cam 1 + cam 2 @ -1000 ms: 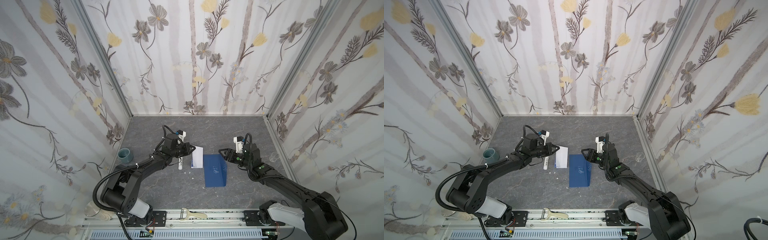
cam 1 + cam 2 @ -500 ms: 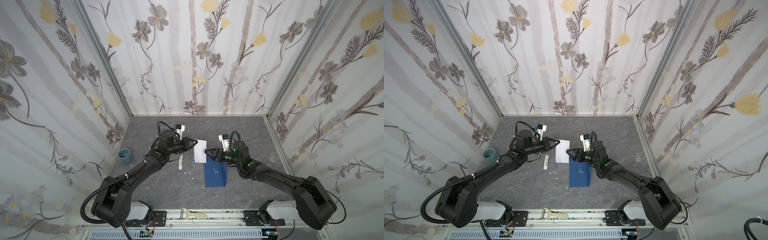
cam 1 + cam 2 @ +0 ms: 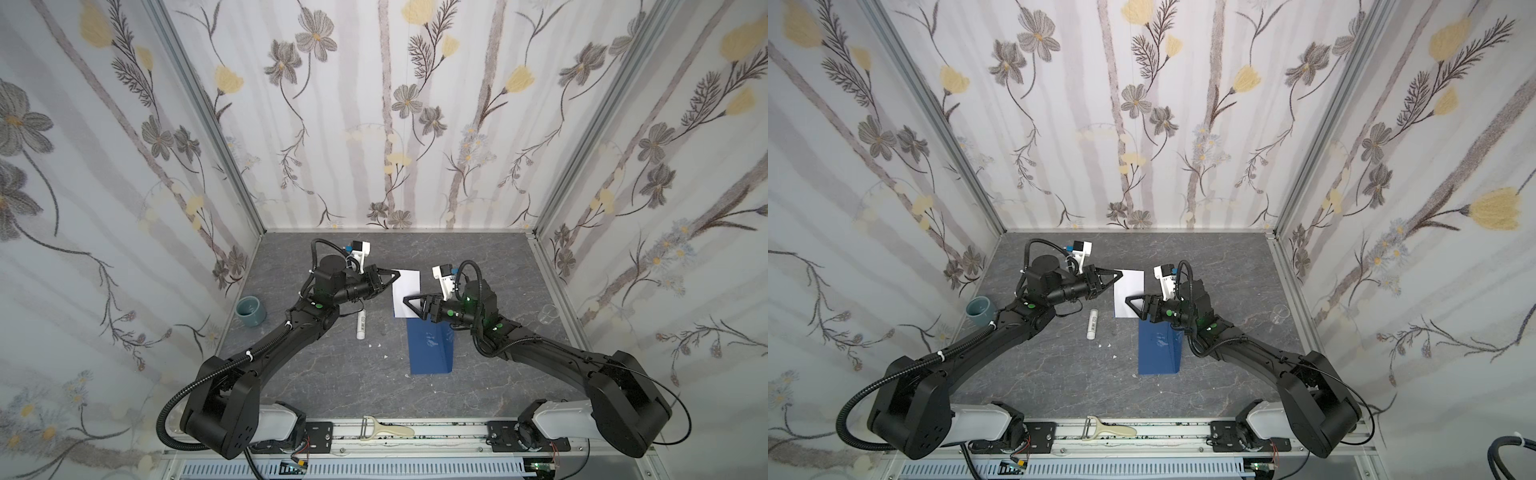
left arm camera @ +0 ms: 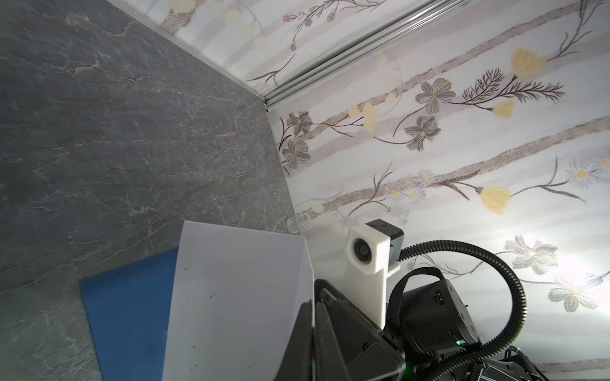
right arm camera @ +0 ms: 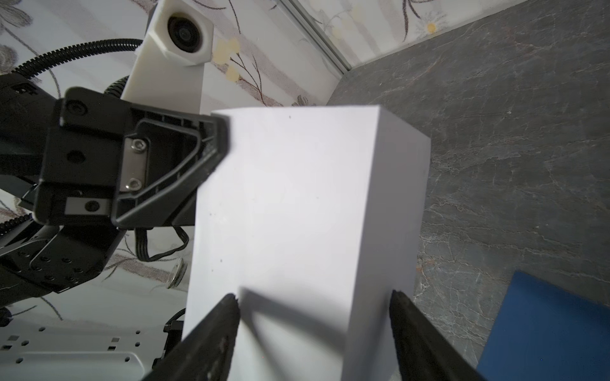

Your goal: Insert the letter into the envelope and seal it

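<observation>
1. In both top views, the left tool (image 3: 397,274) (image 3: 1120,273) is closed on the letter (image 3: 409,286) (image 3: 1130,291). It pinches the white sheet at its 11 o'clock corner.
2. The right tool (image 3: 406,300) (image 3: 1128,300) comes in from 3 o'clock. Its tip is over the letter's 6 o'clock part.
3. The blue envelope (image 3: 430,349) (image 3: 1158,349) lies flat on the grey table (image 3: 332,374) (image 3: 1059,374), at 6 o'clock from the letter. The right arm covers its 1 o'clock corner.
4. A white glue stick (image 3: 361,326) (image 3: 1092,325) lies at 8 o'clock from the letter. It does not touch the letter or the envelope.
5. A small blue-grey cup (image 3: 251,311) (image 3: 981,312) stands at 9 o'clock, close to the wall.
6. In the left wrist view, the left tool (image 4: 312,301) is shut tight on one edge of the letter (image 4: 237,297). The sheet is held up with its plain white side showing. The envelope (image 4: 128,306) lies flat on the table (image 4: 132,132) behind it.
7. In the right wrist view, the right tool (image 5: 313,295) is open. Its two fingers (image 5: 224,316) stand wide apart at one end of the letter (image 5: 303,204). I cannot tell if they touch the paper.
8. In the same view, the left tool (image 5: 221,138) bites a far corner of the letter. The sheet is bent along one side. A corner of the envelope (image 5: 554,330) shows on the table (image 5: 511,132).
</observation>
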Controlling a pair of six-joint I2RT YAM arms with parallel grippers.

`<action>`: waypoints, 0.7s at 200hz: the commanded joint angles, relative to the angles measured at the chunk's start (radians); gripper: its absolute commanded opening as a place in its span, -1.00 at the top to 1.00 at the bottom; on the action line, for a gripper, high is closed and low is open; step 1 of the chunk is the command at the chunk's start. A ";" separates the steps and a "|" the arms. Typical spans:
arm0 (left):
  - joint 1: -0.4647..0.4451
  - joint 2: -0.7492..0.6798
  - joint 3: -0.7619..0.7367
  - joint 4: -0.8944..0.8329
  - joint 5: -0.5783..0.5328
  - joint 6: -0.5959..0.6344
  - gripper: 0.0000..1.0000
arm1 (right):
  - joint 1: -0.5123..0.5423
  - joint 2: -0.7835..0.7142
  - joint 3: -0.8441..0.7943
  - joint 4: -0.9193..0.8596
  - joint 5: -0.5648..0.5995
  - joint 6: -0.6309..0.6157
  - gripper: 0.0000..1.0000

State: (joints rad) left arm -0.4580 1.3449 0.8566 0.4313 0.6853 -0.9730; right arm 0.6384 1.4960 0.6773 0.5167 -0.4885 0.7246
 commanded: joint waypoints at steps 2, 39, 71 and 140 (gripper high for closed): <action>-0.005 -0.007 0.010 0.078 0.012 -0.042 1.00 | 0.000 0.004 0.008 0.092 -0.030 0.013 -0.35; -0.008 -0.007 0.001 0.093 0.007 -0.055 1.00 | 0.001 -0.006 0.004 0.105 -0.050 0.024 0.12; -0.009 0.001 -0.001 0.099 0.003 -0.056 1.00 | 0.000 -0.020 -0.010 0.113 -0.060 0.031 0.45; 0.001 0.005 -0.003 0.104 -0.010 -0.057 1.00 | -0.001 -0.031 -0.031 0.128 -0.077 0.053 1.00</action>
State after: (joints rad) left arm -0.4629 1.3487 0.8570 0.4820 0.6815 -1.0248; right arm 0.6384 1.4704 0.6506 0.5903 -0.5446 0.7658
